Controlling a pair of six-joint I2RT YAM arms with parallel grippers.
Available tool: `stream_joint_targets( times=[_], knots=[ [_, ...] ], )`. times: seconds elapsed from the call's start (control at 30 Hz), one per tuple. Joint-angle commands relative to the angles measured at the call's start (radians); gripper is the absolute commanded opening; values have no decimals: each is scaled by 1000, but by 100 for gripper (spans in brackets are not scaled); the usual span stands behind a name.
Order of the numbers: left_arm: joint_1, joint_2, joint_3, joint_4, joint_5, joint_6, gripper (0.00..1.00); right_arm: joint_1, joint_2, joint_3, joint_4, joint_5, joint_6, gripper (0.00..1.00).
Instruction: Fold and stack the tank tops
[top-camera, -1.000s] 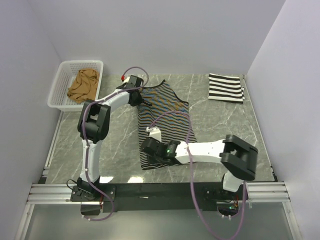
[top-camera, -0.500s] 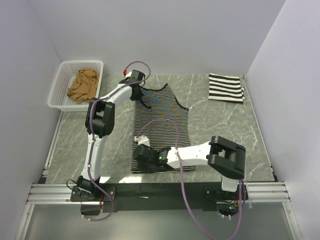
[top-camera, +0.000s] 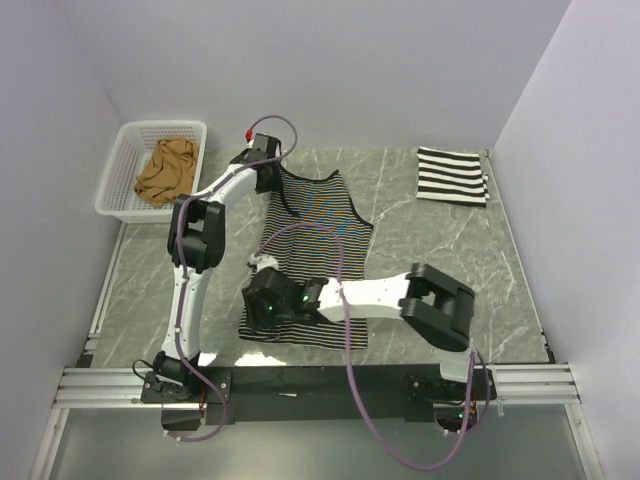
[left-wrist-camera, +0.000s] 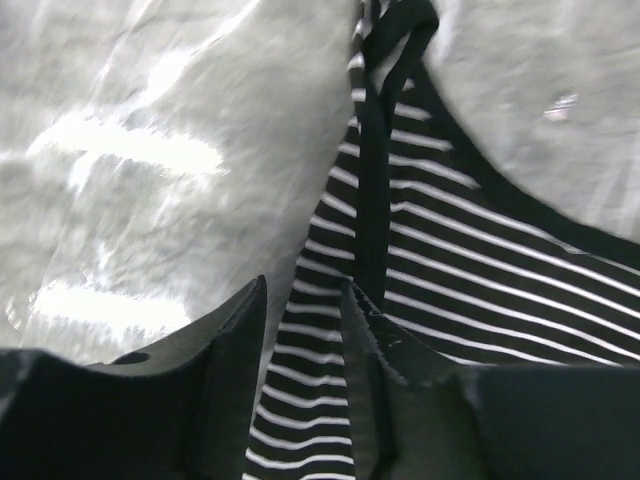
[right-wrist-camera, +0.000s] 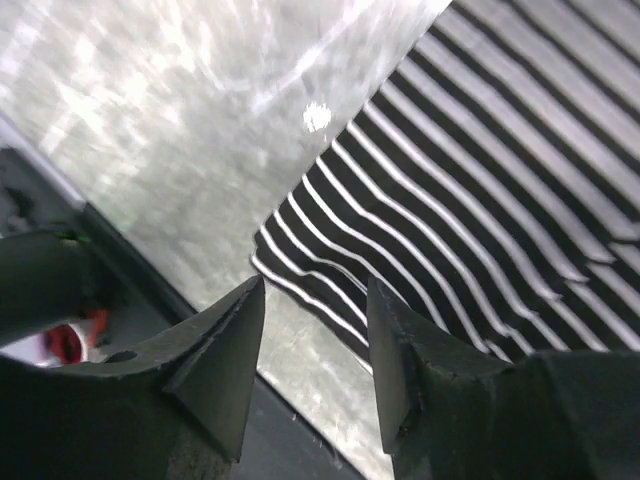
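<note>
While both jaws stand released over the thin-striped top (top-camera: 315, 200), the tan top (top-camera: 165, 172) fills the basket (top-camera: 112, 180).

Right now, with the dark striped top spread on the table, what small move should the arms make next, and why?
Probably lift both grippers straight up. The thin striped tank top lies spread out; the left gripper is open over its strap, the right gripper open over a hem corner. Rising straight should avoid dragging the cloth.
</note>
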Motion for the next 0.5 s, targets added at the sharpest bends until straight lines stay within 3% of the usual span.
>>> stream_joint_targets(
  times=[0.0,0.13,0.27,0.3,0.47],
  knots=[
    [-4,-163,28,125,113,46,43,-16,-176,-17,35,58,-29,53],
    [-4,-315,-65,217,153,29,48,-74,-379,-109,-69,153,-11,54],
    [-5,-449,-170,266,164,-45,47,-265,-489,-178,-172,186,-18,54],
    [-5,-496,-194,268,174,-72,47,-371,-521,-207,-194,172,-23,54],
    [-86,-678,-418,258,136,-207,43,-654,-557,-261,-171,97,-90,56]
  ],
)
